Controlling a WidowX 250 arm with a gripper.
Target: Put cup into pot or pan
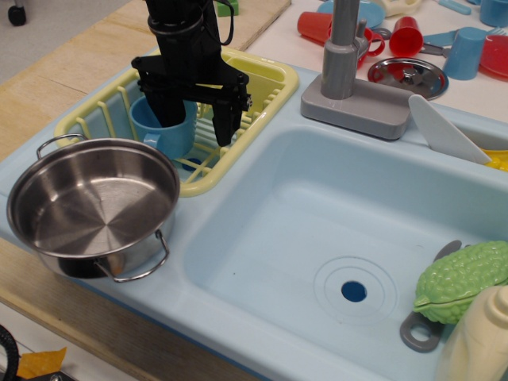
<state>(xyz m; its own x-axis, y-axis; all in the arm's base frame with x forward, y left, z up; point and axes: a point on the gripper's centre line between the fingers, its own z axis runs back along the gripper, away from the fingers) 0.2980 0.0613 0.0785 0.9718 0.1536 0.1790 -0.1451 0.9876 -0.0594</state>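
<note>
Straddling cup (pixel 165 129), tool (pixel 195 117) spread.

A matte black claw (pixel 194 119) with two tapered fingers on a black arm.

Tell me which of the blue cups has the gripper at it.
The light blue cup in the yellow dish rack, under the open gripper; the other blue cup stands behind the tap.
</note>
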